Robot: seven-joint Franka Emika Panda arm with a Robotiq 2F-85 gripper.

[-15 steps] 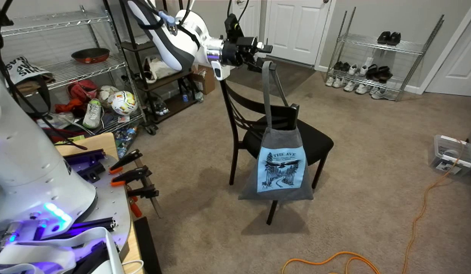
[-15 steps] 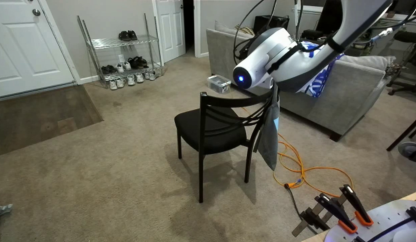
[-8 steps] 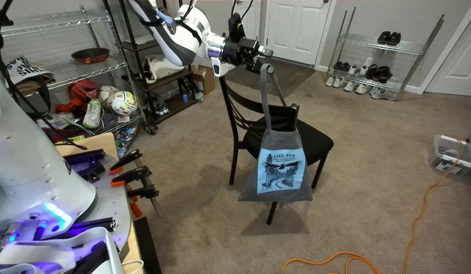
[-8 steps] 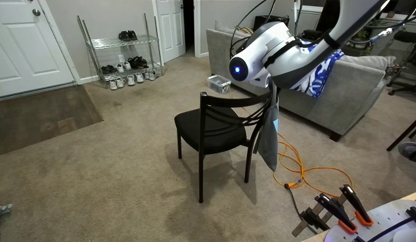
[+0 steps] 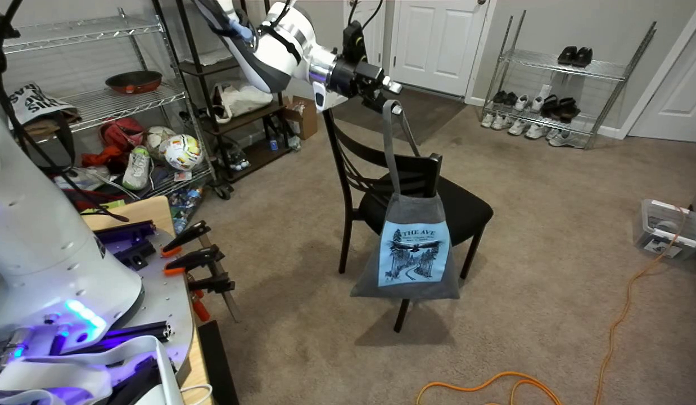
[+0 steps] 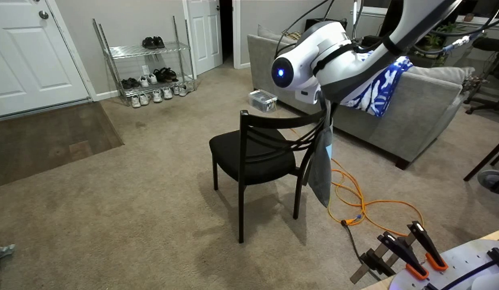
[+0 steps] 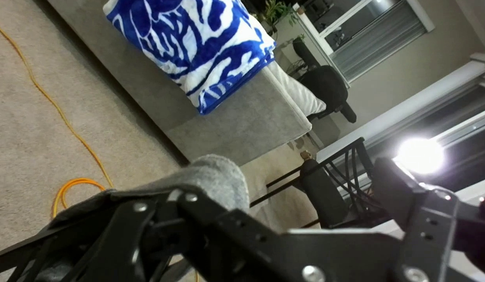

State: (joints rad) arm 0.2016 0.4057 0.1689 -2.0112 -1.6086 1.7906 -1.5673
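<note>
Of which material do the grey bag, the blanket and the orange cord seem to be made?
Grey bag: matte cloth, perhaps cotton or felt; its strap looks fuzzy.
Blanket: plush textile, probably synthetic; it drapes thickly over the sofa.
Orange cord: probably smooth plastic or rubber; it bends into round loops.

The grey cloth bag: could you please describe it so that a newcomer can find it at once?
In an exterior view, find the black padded chair near the middle. By its curved backrest hangs the grey cloth bag, its grey strap looped over the black claw. Unlike these black neighbours, it bears a pale blue rectangular print of trees and "THE AVE".
</note>
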